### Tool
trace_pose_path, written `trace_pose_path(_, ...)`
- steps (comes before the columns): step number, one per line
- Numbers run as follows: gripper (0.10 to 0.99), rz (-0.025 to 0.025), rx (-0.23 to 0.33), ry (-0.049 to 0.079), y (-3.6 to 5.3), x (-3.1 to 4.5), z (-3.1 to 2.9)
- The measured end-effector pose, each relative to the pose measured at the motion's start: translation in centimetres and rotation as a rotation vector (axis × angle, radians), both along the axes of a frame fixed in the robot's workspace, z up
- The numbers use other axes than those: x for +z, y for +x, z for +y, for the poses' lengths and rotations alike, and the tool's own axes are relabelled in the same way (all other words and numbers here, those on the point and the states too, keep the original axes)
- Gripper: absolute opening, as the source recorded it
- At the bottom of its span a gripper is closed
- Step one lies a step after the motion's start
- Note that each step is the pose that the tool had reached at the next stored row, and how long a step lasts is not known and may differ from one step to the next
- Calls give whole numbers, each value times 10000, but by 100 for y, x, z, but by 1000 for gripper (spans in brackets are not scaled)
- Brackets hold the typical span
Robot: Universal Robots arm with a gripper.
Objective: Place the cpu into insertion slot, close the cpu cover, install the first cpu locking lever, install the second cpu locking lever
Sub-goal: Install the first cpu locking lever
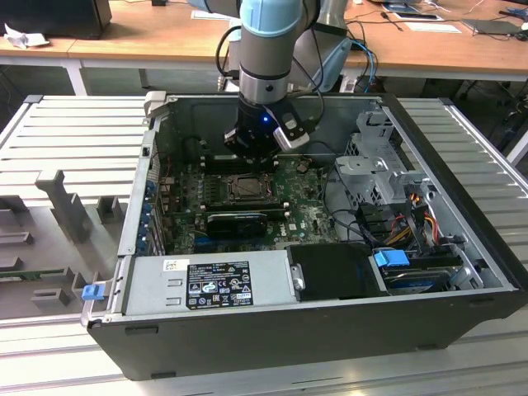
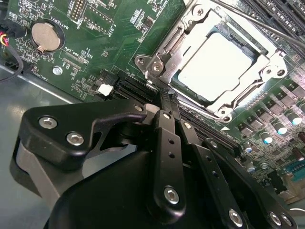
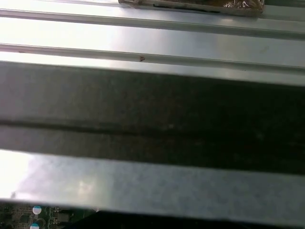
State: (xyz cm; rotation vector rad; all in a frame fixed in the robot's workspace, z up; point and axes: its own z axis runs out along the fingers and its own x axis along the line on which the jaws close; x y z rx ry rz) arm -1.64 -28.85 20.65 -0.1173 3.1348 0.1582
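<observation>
The gripper (image 1: 257,151) is seen in the exterior view lowered into the open computer case (image 1: 462,318), just above the far edge of the insertion slot (image 1: 245,187) on the green motherboard (image 1: 305,216). In the second wrist view its black fingers (image 2: 167,125) are drawn together, their tips meeting with nothing held between them, right beside the near corner of the slot's silvery rim.

The cpu (image 2: 215,64) is seated in the insertion slot (image 2: 228,107), its pale metal face visible through the large window of the cpu cover (image 2: 267,71), which is laid down flat over the socket. A thin metal lever (image 2: 257,19) is seen running across the far side of the socket; whether it is latched cannot be told.

A round coin battery (image 2: 45,36) is mounted on the board, well apart from the socket. In the exterior view, a long black expansion card (image 1: 237,221) lies just in front of the slot, and a grey power supply (image 1: 206,285) is fitted along the near wall of the case.
</observation>
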Motion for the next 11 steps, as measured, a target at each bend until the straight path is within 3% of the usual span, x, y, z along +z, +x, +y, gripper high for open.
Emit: trace_pose_path(11, 106, -2, -26, -74, 3, -10, 1)
